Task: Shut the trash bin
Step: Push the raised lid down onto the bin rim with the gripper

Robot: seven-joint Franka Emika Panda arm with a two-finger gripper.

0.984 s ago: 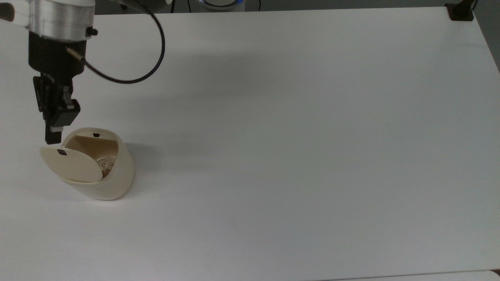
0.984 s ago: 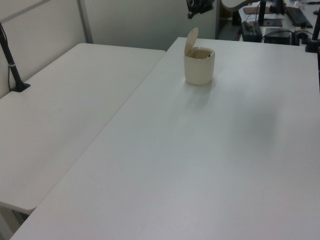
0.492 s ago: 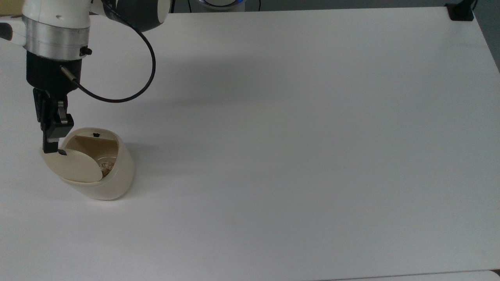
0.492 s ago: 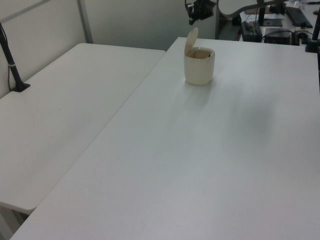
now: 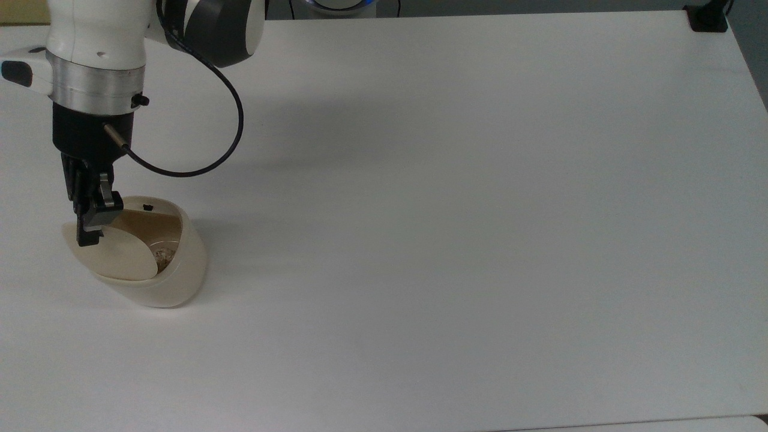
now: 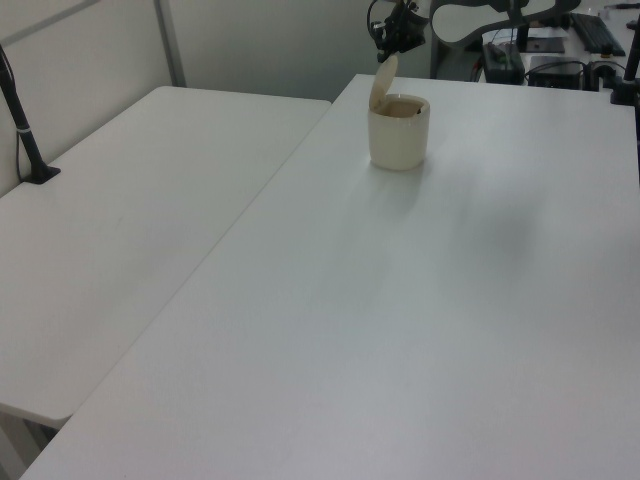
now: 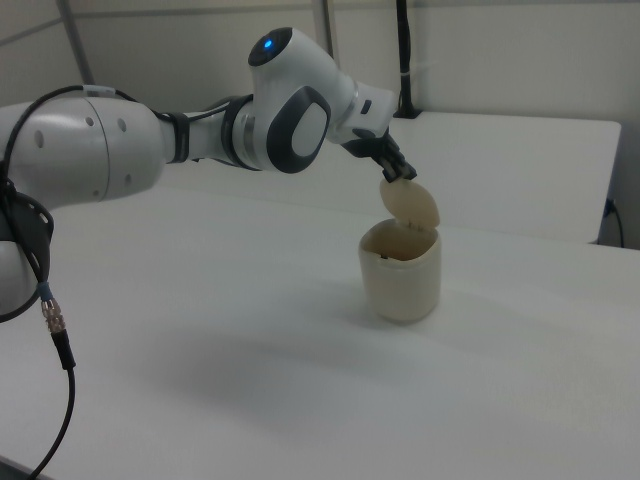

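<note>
The cream trash bin point(image 5: 180, 273) stands at the top view's left with its hinged lid point(image 5: 120, 255) raised, showing some crumpled bits inside. My gripper point(image 5: 90, 231) hangs from above with its fingers shut, and its tip rests against the lid's upper edge, covering the black latch mark. In the right view the gripper point(image 7: 398, 176) meets the top of the upright lid point(image 7: 412, 205) above the bin point(image 7: 402, 275). The left view has the bin point(image 6: 398, 135) far back, its lid point(image 6: 381, 80) tilted, and the gripper point(image 6: 390, 48) just above it.
The white table point(image 5: 480, 210) stretches wide to the top view's right. A black cable point(image 5: 237, 120) loops off the wrist. A black clamp point(image 5: 708, 18) sits at the far right corner. In the left view a second table point(image 6: 120, 200) adjoins, with a black post point(image 6: 25, 130).
The gripper has come down in the top view, from just beside the lid's top edge to resting on it. The lid stays raised and the bin has not moved.
</note>
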